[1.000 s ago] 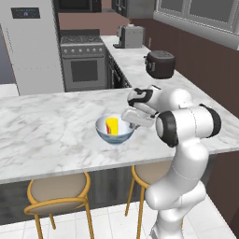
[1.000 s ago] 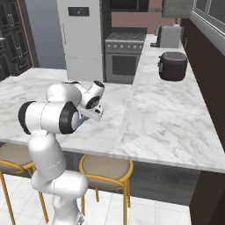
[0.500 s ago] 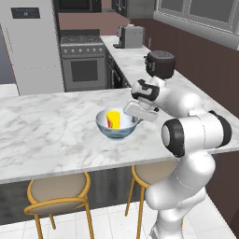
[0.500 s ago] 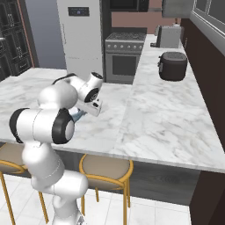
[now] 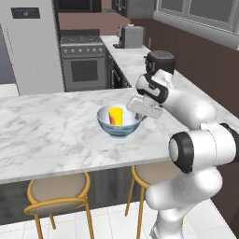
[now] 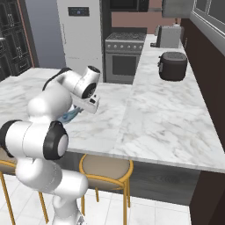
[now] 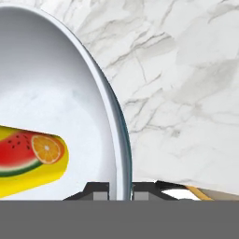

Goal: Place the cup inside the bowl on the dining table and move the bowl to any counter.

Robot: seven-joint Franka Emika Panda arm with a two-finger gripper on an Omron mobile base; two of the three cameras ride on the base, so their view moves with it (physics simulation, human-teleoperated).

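Note:
The blue-grey bowl [image 5: 117,131] is just above the middle of the dining table [image 5: 46,135], toward its near edge. The yellow cup [image 5: 115,115] leans inside it. In the hand view the cup [image 7: 29,163] leans in the white inside of the bowl [image 7: 60,88], fruit picture facing up. My gripper [image 5: 139,115] is at the bowl's right rim. Its fingertips [image 7: 100,192] stand one on each side of the rim, and the gripper [image 7: 120,193] is shut on it. In the right base view my arm hides most of the bowl [image 6: 70,117].
Two tan stools [image 5: 58,192] [image 5: 150,172] stand under the table's near edge. The counter [image 6: 167,114] runs along the right with a black cooker [image 6: 172,66] and a toaster [image 5: 130,36]. A stove [image 5: 84,63] and a fridge [image 5: 28,46] stand behind.
My arm has swung its elbow out to the right and stretched, with the hand staying at the bowl's right rim. The bowl with the cup has been lifted slightly off the table.

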